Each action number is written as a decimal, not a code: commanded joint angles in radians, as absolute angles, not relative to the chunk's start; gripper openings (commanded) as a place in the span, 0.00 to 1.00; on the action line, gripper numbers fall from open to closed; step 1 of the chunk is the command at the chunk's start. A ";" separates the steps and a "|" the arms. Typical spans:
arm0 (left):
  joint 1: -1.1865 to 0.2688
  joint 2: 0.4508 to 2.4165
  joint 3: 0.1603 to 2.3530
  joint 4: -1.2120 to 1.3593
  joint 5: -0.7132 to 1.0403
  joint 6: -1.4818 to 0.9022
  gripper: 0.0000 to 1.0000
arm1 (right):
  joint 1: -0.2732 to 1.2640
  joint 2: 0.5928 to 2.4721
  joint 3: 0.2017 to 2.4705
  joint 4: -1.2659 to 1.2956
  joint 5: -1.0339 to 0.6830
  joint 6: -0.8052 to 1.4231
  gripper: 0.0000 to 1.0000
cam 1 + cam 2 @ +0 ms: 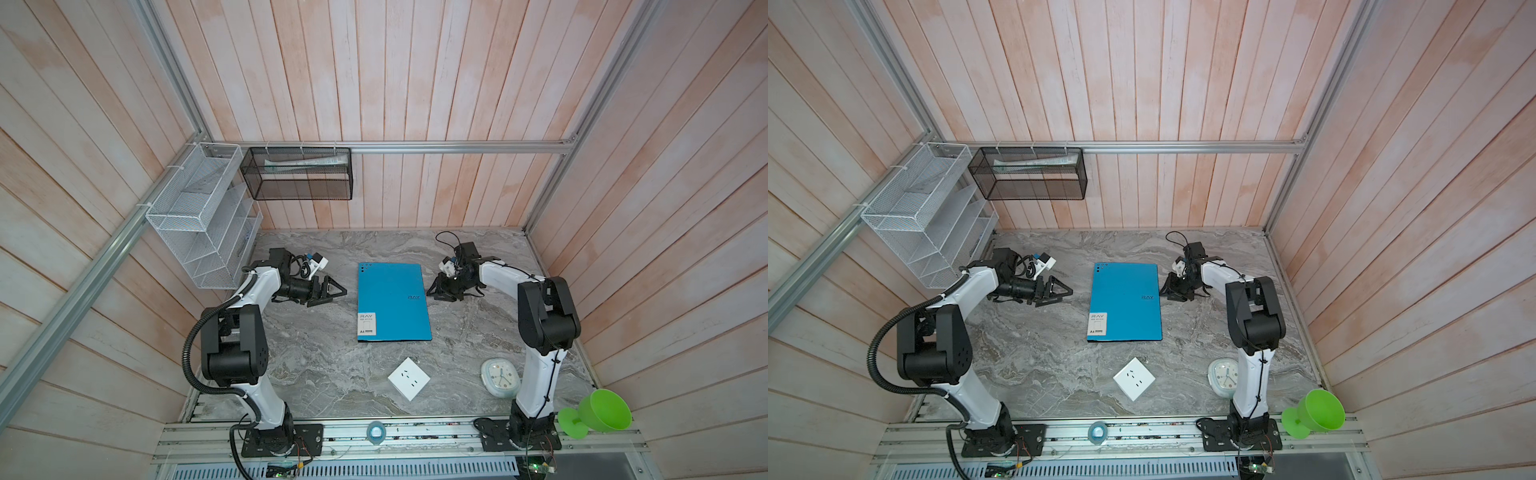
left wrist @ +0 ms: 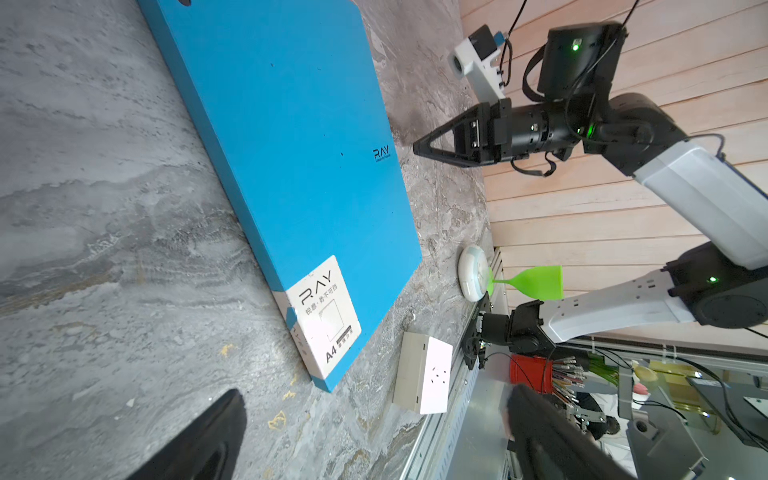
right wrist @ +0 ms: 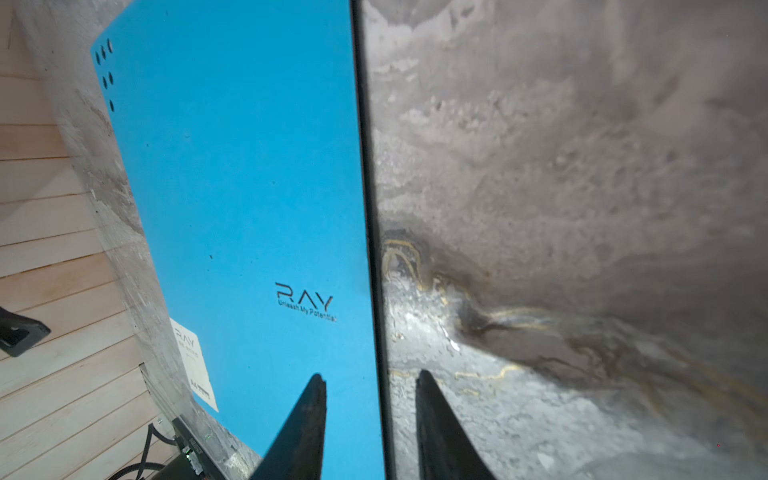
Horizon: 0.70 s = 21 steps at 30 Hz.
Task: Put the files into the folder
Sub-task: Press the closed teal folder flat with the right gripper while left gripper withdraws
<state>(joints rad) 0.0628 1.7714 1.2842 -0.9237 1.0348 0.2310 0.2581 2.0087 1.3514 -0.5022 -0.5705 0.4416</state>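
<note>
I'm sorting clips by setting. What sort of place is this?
Probably a mock office corner in a robot test booth: white wire rack, blue folder, plank walls on a metal frame.

My white-and-black left arm point(image 1: 259, 286) reaches over the table, its black left gripper point(image 1: 330, 292) spread wide. The white-and-black right arm point(image 1: 498, 272) bends inward, its black right gripper point(image 3: 370, 415) parted narrowly.

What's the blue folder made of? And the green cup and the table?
The folder looks like stiff matte plastic or coated card: flat, even blue, no shine. The cup looks like plastic: bright, smooth, one colour. The table looks like stone, grey and veined, maybe only printed.
</note>
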 commanded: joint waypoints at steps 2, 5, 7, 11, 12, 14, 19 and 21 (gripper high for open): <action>0.061 1.785 1.293 -0.881 1.022 0.233 1.00 | 0.270 1.988 1.315 -0.436 -0.596 0.466 0.36; 0.061 1.780 1.295 -0.882 1.012 0.236 1.00 | 0.271 2.002 1.310 -0.427 -0.601 0.469 0.36; 0.061 1.776 1.299 -0.887 1.006 0.239 1.00 | 0.278 2.012 1.313 -0.423 -0.606 0.471 0.36; 0.061 1.768 1.306 -0.895 1.003 0.242 1.00 | 0.296 2.035 1.326 -0.417 -0.621 0.474 0.36; 0.061 1.769 1.307 -0.898 1.002 0.242 1.00 | 0.300 2.038 1.330 -0.416 -0.625 0.476 0.36; 0.061 1.767 1.308 -0.899 0.999 0.242 1.00 | 0.310 2.049 1.337 -0.416 -0.628 0.477 0.36; 0.063 1.761 1.314 -0.903 0.990 0.244 1.00 | 0.327 2.057 1.336 -0.412 -0.626 0.485 0.36; 0.063 1.755 1.315 -0.903 0.981 0.247 1.00 | 0.330 2.056 1.338 -0.418 -0.612 0.482 0.36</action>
